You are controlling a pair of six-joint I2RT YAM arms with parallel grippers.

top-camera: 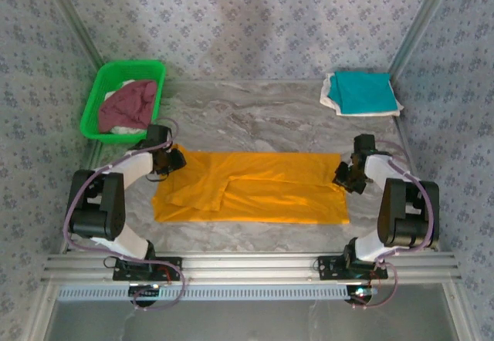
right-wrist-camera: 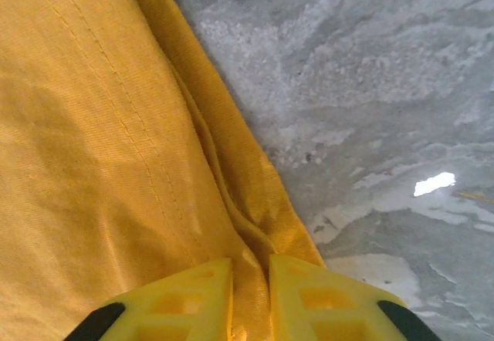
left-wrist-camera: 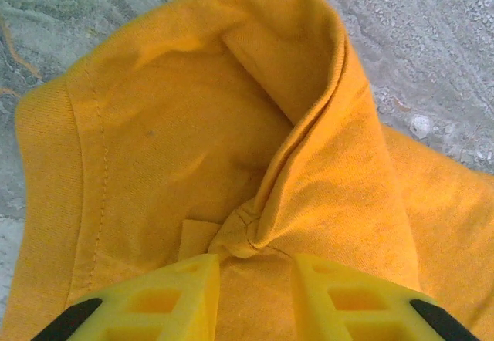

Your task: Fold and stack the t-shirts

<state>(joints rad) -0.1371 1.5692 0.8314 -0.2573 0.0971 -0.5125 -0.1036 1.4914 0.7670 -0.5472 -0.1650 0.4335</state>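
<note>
The orange-yellow t-shirt [top-camera: 255, 187] lies spread across the middle of the table, folded into a long band with a loose flap at its left end. My left gripper [top-camera: 171, 160] sits at the shirt's far left corner; in the left wrist view the cloth [left-wrist-camera: 193, 125] gathers into a bunch between the fingers of that gripper [left-wrist-camera: 256, 268], which is partly open. My right gripper [top-camera: 343, 175] is at the shirt's right edge, and in the right wrist view that gripper [right-wrist-camera: 251, 268] pinches the hemmed edge [right-wrist-camera: 77, 163]. A teal t-shirt [top-camera: 363, 92] lies folded on a white one [top-camera: 330, 98] at the back right. A maroon t-shirt [top-camera: 127, 103] is in the basket.
The green plastic basket [top-camera: 127, 67] stands at the back left, close behind my left arm. Patterned walls enclose the marble table [top-camera: 255, 117] on three sides. Bare tabletop lies between the orange shirt and the folded stack.
</note>
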